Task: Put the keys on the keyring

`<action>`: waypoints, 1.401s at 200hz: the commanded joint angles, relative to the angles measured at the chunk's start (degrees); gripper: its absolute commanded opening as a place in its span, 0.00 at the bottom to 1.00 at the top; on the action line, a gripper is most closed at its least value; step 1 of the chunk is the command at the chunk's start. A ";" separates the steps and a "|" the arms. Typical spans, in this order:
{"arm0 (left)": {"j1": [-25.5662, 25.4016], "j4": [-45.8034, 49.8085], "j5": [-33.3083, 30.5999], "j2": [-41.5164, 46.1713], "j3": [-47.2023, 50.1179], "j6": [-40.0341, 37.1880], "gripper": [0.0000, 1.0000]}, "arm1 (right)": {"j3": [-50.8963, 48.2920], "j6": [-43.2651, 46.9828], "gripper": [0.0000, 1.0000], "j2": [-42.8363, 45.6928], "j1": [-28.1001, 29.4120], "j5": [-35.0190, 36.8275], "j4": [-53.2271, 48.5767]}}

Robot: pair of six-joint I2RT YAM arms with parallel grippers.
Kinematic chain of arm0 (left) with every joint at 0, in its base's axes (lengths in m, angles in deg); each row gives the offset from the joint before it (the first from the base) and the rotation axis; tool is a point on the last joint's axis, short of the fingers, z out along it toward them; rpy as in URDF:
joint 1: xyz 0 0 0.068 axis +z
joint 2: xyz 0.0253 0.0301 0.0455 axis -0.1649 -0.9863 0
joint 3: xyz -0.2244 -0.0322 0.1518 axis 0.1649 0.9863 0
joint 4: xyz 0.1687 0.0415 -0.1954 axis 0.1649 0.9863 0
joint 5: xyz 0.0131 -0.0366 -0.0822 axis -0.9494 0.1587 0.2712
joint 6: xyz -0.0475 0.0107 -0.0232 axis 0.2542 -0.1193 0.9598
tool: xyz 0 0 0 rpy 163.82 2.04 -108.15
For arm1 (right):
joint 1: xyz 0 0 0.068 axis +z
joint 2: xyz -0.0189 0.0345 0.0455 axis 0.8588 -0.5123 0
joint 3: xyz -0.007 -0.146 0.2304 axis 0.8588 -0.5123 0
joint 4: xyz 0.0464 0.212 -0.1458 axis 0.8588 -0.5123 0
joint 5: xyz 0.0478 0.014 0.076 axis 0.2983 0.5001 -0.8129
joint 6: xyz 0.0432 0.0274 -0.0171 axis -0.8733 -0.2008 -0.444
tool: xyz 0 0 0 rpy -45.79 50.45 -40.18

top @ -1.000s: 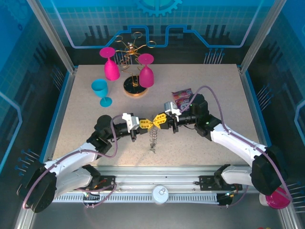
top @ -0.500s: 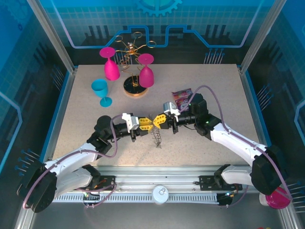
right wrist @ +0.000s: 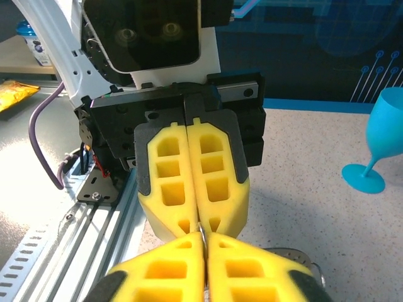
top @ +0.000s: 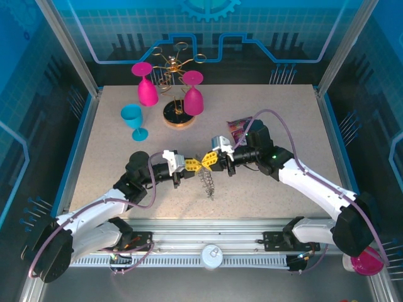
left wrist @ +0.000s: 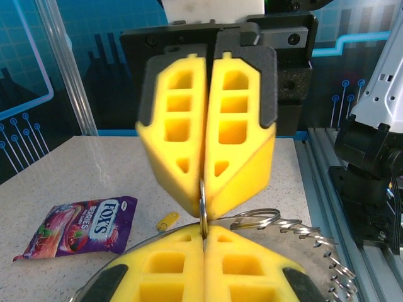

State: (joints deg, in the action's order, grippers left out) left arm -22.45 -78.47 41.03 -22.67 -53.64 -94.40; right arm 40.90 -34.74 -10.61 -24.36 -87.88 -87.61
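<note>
Grippers meet nose to nose near the middle of the table (top: 283, 100), a little toward 6 o'clock from its centre. The left gripper (top: 195, 165) reaches in from 8 o'clock and the right gripper (top: 206, 161) from 4 o'clock. The left has its yellow fingers pressed flat together; the right has a slight gap between the pads. In the left wrist view, the left gripper (left wrist: 206, 231) sits at 6 o'clock and the right gripper (left wrist: 203, 207) comes down from 12 o'clock. A thin metal piece (left wrist: 203, 215) is pinched where the two sets of tips touch. The right wrist view shows the same pinch from the other side: right gripper (right wrist: 203, 244) below, left gripper (right wrist: 200, 225) above, and the thin metal piece (right wrist: 201, 233) between them. Whether that piece is the hoop's own edge or part of a key is too small to tell. The keyring (top: 206, 182) hangs edge-on at 6 o'clock from the meeting point, with its wire loops showing as a coil. From the left wrist it appears as a grey plate fringed with loops (left wrist: 302, 251) at 4 o'clock, just behind the left fingers. In the left wrist view, a yellow key tag (left wrist: 167, 220) lies on the table at 9 o'clock from the pinch, apart from the hoop, and a candy packet (left wrist: 75, 226) lies further out the same way. Toward 11 o'clock on the table stand a blue goblet (top: 134, 121), two pink goblets (top: 146, 85) and a gold wire rack (top: 173, 69) — all well apart from the grippers.
</note>
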 commanded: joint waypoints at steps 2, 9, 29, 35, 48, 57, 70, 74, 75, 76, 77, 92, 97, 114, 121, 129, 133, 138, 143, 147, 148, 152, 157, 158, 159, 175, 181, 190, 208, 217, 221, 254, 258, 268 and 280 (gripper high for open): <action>-0.07 -1.02 -0.43 0.83 -0.66 -0.79 0.00 | -1.31 -1.60 0.28 2.05 -0.64 0.08 2.91; -0.11 -1.53 -0.39 0.82 -0.50 -0.67 0.00 | -1.88 -2.50 0.29 2.41 -1.17 -0.23 4.30; -0.14 -2.25 -0.24 0.78 -0.17 -0.45 0.00 | -3.29 -3.18 0.28 2.39 -1.55 -0.67 4.94; -0.11 -2.50 -0.13 0.67 -0.07 -0.41 0.00 | -3.31 -3.22 0.27 2.23 -1.52 -0.82 4.94; -0.08 -2.80 -0.04 0.54 -0.09 -0.23 0.00 | -3.47 -3.42 0.25 1.88 -1.54 -0.93 5.27; -0.11 -2.94 0.00 0.54 -0.05 -0.14 0.00 | -3.62 -3.41 0.24 1.63 -1.52 -0.92 5.38; -0.12 -3.17 -0.04 0.56 -0.10 -0.13 0.00 | -3.62 -3.36 0.24 1.34 -1.56 -1.05 5.46; -0.12 -3.17 -0.08 0.56 -0.09 -0.13 0.00 | -3.64 -3.36 0.24 1.24 -1.57 -1.27 5.40; -0.13 -3.17 -0.10 0.56 -0.11 -0.14 0.00 | -3.69 -3.44 0.24 1.20 -1.59 -1.30 5.39; -0.13 -3.22 -0.11 0.52 -0.07 -0.14 0.00 | -3.71 -3.44 0.24 1.17 -1.55 -1.31 5.43; -0.09 -3.24 -0.07 0.54 -0.09 -0.10 0.00 | -3.72 -3.44 0.24 1.16 -1.54 -1.31 5.40; -0.09 -3.37 -0.06 0.47 -0.19 -0.05 0.00 | -3.89 -3.62 0.21 0.97 -1.52 -1.69 5.72; -0.12 -3.39 -0.05 0.35 -0.13 -0.05 0.00 | -3.82 -3.69 0.20 0.90 -1.54 -1.83 5.95; -0.13 -3.63 0.05 -0.01 -0.20 0.12 0.00 | -3.91 -4.23 0.15 0.83 -1.52 -2.06 6.83; -0.11 -3.74 0.13 -0.05 -0.26 0.24 0.00 | -3.91 -4.53 0.13 0.75 -1.52 -2.26 7.29; -0.11 -3.92 0.14 -0.14 -0.15 0.28 0.00 | -3.83 -4.75 0.12 0.58 -1.56 -2.42 7.57; -0.11 -4.06 0.21 -0.22 -0.19 0.30 0.00 | -3.82 -4.84 0.12 0.50 -1.53 -2.37 7.65; -0.14 -4.26 0.25 -0.23 -0.14 0.39 0.00 | -3.89 -5.00 0.13 0.38 -1.55 -2.42 7.77; -0.13 -4.43 0.23 -0.23 -0.14 0.39 0.00 | -3.82 -5.12 0.14 0.36 -1.52 -2.36 7.92; -0.14 -4.47 0.23 -0.22 -0.12 0.39 0.00 | -3.89 -5.20 0.15 0.31 -1.52 -2.37 8.05; -0.09 -4.44 0.23 -0.23 -0.16 0.34 0.00 | -3.90 -5.20 0.15 0.25 -1.52 -2.33 8.12; -0.13 -4.48 0.23 -0.23 -0.18 0.47 0.00 | -4.00 -5.20 0.16 0.26 -1.52 -2.26 8.19; -0.14 -4.54 0.23 -0.23 -0.12 0.39 0.00 | -4.13 -5.20 0.16 0.12 -1.53 -2.22 8.28; -0.09 -4.51 0.23 -0.23 -0.12 0.39 0.00 | -4.15 -5.20 0.16 0.15 -1.52 -2.21 8.28; -0.11 -4.50 0.23 -0.23 -0.12 0.43 0.00 | -4.16 -5.20 0.16 0.12 -1.52 -2.20 8.28; -0.14 -4.49 0.14 -0.05 -0.02 0.31 0.00 | -4.55 -5.20 0.17 0.17 -1.61 -1.99 8.28; -0.13 -4.49 0.06 -0.05 0.05 0.31 0.00 | -4.62 -5.17 0.18 0.10 -1.73 -1.89 8.28; -0.14 -4.32 -0.04 -0.05 0.10 0.21 0.00 | -4.88 -5.20 0.20 0.18 -1.74 -1.80 8.37; -0.13 -4.39 -0.21 -0.05 0.19 0.03 0.00 | -5.20 -5.46 0.23 0.41 -1.87 -1.67 8.63; -0.13 -4.40 -0.28 -0.05 0.23 -0.04 0.00 | -5.31 -5.46 0.22 0.41 -1.87 -1.68 8.68; -0.09 -4.39 -0.30 -0.05 0.21 -0.03 0.00 | -5.31 -5.46 0.21 0.43 -1.87 -1.75 8.71; -0.05 -4.47 -0.30 -0.14 0.15 -0.05 0.00 | -5.06 -5.75 0.04 0.28 -1.96 -2.48 8.98; -0.06 -4.49 -0.30 -0.19 0.18 -0.01 0.00 | -5.01 -5.73 0.02 0.27 -1.96 -2.67 8.98; -0.13 -4.33 -0.37 -0.23 0.12 0.03 0.00 | -4.80 -5.77 0.00 0.26 -1.96 -2.96 9.00; -0.09 -3.77 -1.03 -0.34 -0.11 0.12 0.09 | -4.70 -5.82 0.00 0.50 -2.05 -3.03 9.16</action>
State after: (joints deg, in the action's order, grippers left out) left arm -22.45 -79.50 40.35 -22.83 -53.62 -94.20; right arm 35.99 -40.38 -10.04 -25.89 -89.32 -79.50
